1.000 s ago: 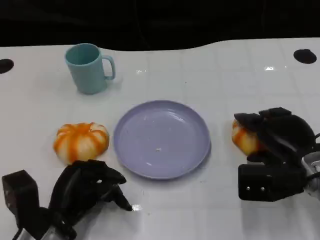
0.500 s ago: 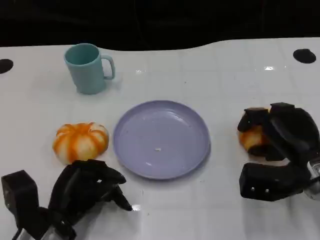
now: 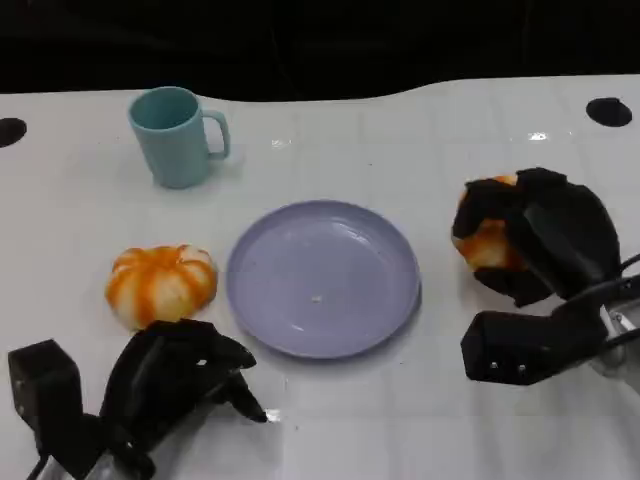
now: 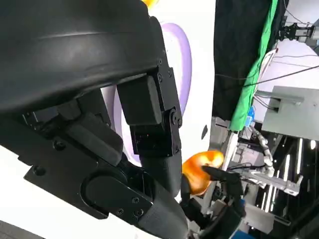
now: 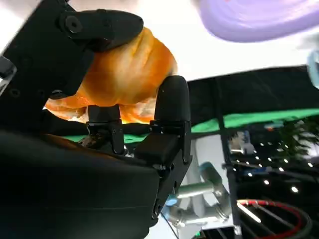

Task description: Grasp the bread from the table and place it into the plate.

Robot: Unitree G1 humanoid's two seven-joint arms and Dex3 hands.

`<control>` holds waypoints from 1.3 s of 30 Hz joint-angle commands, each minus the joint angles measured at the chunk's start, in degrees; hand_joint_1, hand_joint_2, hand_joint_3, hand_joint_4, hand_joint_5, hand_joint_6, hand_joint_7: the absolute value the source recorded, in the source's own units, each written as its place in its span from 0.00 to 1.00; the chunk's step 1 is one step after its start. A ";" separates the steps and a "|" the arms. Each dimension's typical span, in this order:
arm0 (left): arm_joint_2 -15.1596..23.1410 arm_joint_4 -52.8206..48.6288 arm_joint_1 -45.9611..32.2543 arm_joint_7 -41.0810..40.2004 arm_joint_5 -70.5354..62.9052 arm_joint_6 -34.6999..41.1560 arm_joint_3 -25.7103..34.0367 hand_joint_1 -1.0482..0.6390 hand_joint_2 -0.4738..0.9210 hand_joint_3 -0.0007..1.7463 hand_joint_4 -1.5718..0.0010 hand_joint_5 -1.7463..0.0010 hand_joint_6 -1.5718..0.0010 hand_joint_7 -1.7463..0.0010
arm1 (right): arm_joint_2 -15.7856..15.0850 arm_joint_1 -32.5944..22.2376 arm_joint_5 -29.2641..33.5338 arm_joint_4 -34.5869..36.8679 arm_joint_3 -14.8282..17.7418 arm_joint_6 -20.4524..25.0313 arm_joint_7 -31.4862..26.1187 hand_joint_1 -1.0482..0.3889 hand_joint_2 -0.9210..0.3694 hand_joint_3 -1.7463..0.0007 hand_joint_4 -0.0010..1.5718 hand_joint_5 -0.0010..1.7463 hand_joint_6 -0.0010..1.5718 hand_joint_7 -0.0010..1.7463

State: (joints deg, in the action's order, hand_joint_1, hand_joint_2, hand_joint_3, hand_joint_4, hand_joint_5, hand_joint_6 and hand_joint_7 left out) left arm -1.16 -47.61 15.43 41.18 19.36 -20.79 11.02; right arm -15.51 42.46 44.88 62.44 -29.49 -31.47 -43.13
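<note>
Since the earlier frame the right hand (image 3: 545, 240) has risen, fingers (image 5: 172, 107) wrapped around the bread (image 3: 484, 240); carry it level left over the plate (image 3: 322, 277) before releasing.

- right hand (image 5: 124, 104) grips the bread (image 5: 124, 74), black fingers (image 5: 172, 107) wrapped over it from both sides
- bread orange with paler streaks, partly hidden by the hand's black shell
- purple plate (image 5: 254, 20) at the picture's edge, apart from the bread, white bench (image 5: 199, 55) between them
- background beyond the bench: dark curtain, green strip, blurry lights, red ring, some silver gear, too blurred to tell what
</note>
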 commanded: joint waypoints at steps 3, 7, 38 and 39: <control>0.77 0.79 -0.98 -0.55 -0.42 0.23 -0.08 0.00 0.86 0.00 0.00 0.66 0.00 0.89 | 2.15 1.30 -4.73 -4.49 1.66 -4.94 7.24 0.70 0.53 0.21 0.62 1.00 0.56 0.83; 0.80 0.75 -1.01 -0.57 -0.51 0.02 -0.14 0.00 0.87 0.00 0.00 0.65 0.00 0.88 | 3.76 1.76 -6.37 -5.96 2.33 -5.99 12.46 0.70 0.51 0.23 0.62 1.00 0.53 0.88; 1.00 1.06 -1.18 -0.48 -0.33 0.65 -0.15 0.00 0.86 0.00 0.00 0.66 0.00 0.89 | 11.49 4.15 -8.33 -2.44 0.98 -2.83 28.89 0.36 0.00 0.95 0.04 0.25 0.16 0.01; 1.00 0.98 -1.16 -0.42 -0.34 0.50 -0.14 0.00 0.87 0.00 0.00 0.66 0.00 0.89 | 11.34 3.93 -8.60 -2.87 1.07 -2.55 29.77 0.34 0.00 0.95 0.02 0.24 0.14 0.01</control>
State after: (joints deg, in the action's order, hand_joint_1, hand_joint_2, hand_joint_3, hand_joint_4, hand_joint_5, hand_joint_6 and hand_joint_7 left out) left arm -1.09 -46.96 14.84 41.09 19.31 -20.34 10.81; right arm -2.89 46.49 37.54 60.97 -29.39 -34.78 -15.24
